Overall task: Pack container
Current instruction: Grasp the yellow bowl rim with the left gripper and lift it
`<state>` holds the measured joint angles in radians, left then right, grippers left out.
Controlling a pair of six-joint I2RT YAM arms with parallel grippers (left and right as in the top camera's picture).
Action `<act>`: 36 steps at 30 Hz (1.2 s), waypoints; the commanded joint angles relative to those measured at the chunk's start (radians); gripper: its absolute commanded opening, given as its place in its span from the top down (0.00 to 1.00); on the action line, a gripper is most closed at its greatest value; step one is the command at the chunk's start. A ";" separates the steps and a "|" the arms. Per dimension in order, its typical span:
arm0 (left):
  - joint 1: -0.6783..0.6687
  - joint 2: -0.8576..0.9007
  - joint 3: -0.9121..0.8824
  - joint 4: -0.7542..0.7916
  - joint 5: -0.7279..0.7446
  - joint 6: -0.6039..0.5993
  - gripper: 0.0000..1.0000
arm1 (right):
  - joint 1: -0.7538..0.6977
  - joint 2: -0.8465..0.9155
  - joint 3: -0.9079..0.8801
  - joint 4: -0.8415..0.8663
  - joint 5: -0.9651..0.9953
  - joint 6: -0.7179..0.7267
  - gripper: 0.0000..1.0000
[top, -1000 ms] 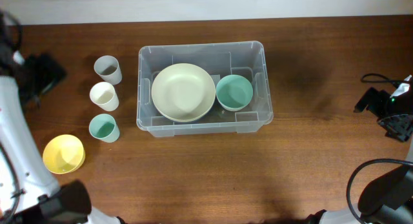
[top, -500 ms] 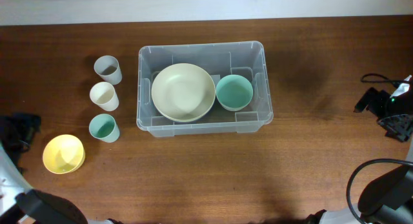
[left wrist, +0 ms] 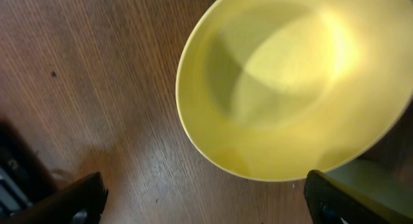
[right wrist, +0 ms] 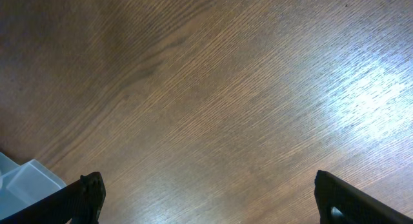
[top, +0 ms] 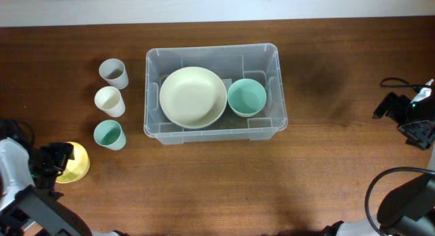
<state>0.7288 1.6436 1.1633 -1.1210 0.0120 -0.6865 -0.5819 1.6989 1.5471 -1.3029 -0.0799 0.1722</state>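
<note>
Both stand wide — right gripper (right wrist: 216, 201) idle; my left gripper (left wrist: 206, 199) hangs over the yellow bowl (top: 78, 162), lower left. An off-centre pinch could flip it.

Even light, glare on table (right wrist: 368, 95)

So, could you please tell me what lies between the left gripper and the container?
In the overhead view, the teal cup stands between the left gripper and the container, nearer the container's left wall.
</note>
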 commanded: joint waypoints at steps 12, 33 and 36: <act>0.030 -0.008 -0.107 0.113 -0.012 -0.020 0.00 | -0.001 -0.008 -0.004 0.002 -0.002 -0.007 0.01; 0.030 0.068 -0.133 0.224 -0.018 -0.020 0.01 | -0.001 -0.007 -0.004 0.003 -0.002 -0.008 0.01; 0.030 0.095 -0.133 0.228 -0.018 -0.020 0.01 | -0.001 -0.007 -0.004 0.003 -0.002 -0.007 0.01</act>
<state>0.7525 1.7081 1.0431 -0.8959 0.0029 -0.7006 -0.5819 1.6989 1.5471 -1.3029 -0.0795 0.1719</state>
